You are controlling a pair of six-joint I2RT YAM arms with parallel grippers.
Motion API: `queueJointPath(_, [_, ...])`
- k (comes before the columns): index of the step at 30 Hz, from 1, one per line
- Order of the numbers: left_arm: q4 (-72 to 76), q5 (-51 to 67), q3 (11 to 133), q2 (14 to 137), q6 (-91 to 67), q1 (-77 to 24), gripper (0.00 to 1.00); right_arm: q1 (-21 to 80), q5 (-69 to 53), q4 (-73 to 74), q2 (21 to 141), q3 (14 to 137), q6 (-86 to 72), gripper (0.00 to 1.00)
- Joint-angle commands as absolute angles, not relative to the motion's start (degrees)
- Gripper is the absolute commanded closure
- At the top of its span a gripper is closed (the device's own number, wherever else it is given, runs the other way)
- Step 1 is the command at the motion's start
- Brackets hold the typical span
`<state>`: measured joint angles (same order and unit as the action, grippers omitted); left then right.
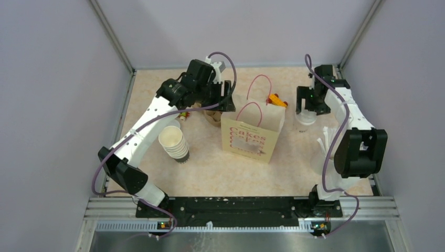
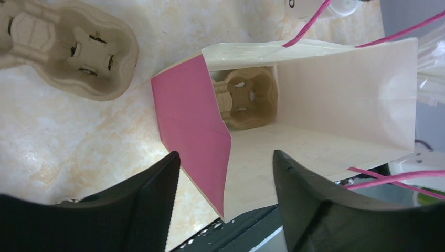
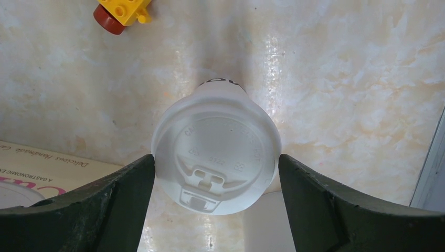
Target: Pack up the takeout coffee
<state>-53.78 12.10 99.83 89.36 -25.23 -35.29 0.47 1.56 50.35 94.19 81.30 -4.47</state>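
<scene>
The takeout coffee (image 3: 215,131), a small white cup with a round white lid, stands upright on the table to the right of the paper bag (image 1: 252,137); it also shows in the top view (image 1: 305,119). My right gripper (image 3: 216,157) is open wide directly above it, one finger on each side of the lid, their tips level with its rim. My left gripper (image 2: 225,155) is open and empty, hovering over the bag's open mouth (image 2: 341,94) by its pink side panel. A cardboard cup carrier (image 2: 246,102) lies at the bottom of the bag.
A second cup carrier (image 2: 78,52) lies on the table left of the bag. A stack of cream cups (image 1: 174,143) stands at front left. A yellow toy (image 1: 276,101) lies behind the bag. A cup of white sticks (image 1: 328,140) stands near the right arm.
</scene>
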Motion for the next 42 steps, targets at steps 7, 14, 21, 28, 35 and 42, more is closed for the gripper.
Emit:
queueJointPath(7, [-52.97, 6.69, 101.26, 85.65, -21.48, -35.35, 0.01, 0.26, 2.13, 47.55, 95.31, 79.54, -4.57, 0.18])
queueJointPath(14, [-53.85, -2.89, 100.40, 83.71, -18.53, -33.20, 0.01, 0.26, 2.49, 47.98, 94.94, 78.44, -4.40, 0.21])
queueJointPath(21, [-53.65, 3.27, 101.10, 83.82, -14.71, -31.95, 0.03, 0.26, 1.37, 48.71, 93.50, 78.76, -4.95, 0.26])
queueJointPath(28, [-53.14, 13.78, 103.05, 87.40, -13.11, -32.02, 0.16, 0.23, 1.86, 51.81, 92.42, 83.88, -5.33, 0.29])
queueJointPath(35, [-53.31, 15.01, 107.00, 90.86, -10.99, -32.66, 0.22, 0.26, 2.36, 55.09, 88.27, 88.55, -7.16, 0.31])
queueJointPath(42, [-54.00, 14.88, 108.85, 93.59, -10.10, -33.86, 0.24, 0.26, 2.35, 57.48, 85.35, 91.00, -8.21, 0.33])
